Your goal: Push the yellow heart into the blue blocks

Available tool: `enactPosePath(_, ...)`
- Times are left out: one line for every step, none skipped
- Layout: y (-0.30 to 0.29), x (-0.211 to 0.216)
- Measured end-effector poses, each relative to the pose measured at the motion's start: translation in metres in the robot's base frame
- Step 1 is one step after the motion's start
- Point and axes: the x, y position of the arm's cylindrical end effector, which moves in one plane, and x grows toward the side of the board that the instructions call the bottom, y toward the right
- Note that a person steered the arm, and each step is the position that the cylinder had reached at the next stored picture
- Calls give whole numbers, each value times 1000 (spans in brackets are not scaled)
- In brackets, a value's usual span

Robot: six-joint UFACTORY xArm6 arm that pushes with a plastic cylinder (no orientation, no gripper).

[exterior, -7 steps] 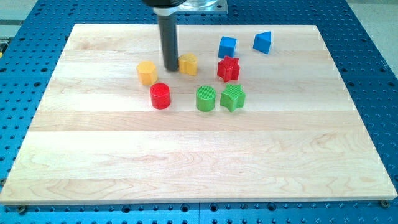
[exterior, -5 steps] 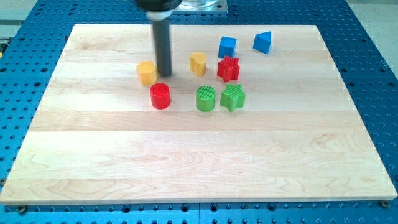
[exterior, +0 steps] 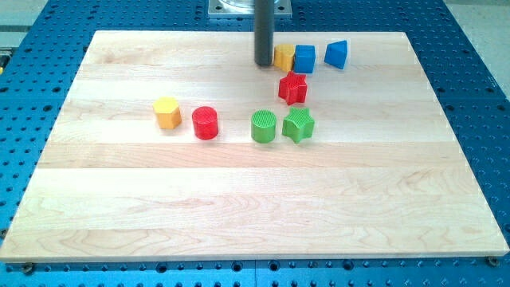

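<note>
The yellow heart [exterior: 284,57] sits near the view's top, pressed against the left side of the blue cube [exterior: 304,58]. The blue wedge-shaped block [exterior: 337,54] lies a little to the right of the cube, apart from it. My tip [exterior: 264,63] stands on the board right at the heart's left side, touching or nearly touching it; the dark rod hides part of the heart's left edge.
A red star [exterior: 293,88] lies just below the heart and cube. A yellow hexagon [exterior: 167,113], a red cylinder [exterior: 205,123], a green cylinder [exterior: 264,127] and a green star [exterior: 298,125] form a row across the middle of the wooden board [exterior: 239,207].
My tip moved up and right to the heart's left side. The yellow heart slid up and right against the blue cube, which shifted slightly right. The yellow hexagon moved down and left.
</note>
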Motion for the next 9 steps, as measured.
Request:
enactPosePath(56,2)
enactPosePath(50,25)
enactPosePath(16,104)
enactPosePath(47,113)
enactPosePath(70,114)
enactPosePath(44,98)
enactPosePath(-13,75)
enactPosePath(-121,82)
enactPosePath(-136,48)
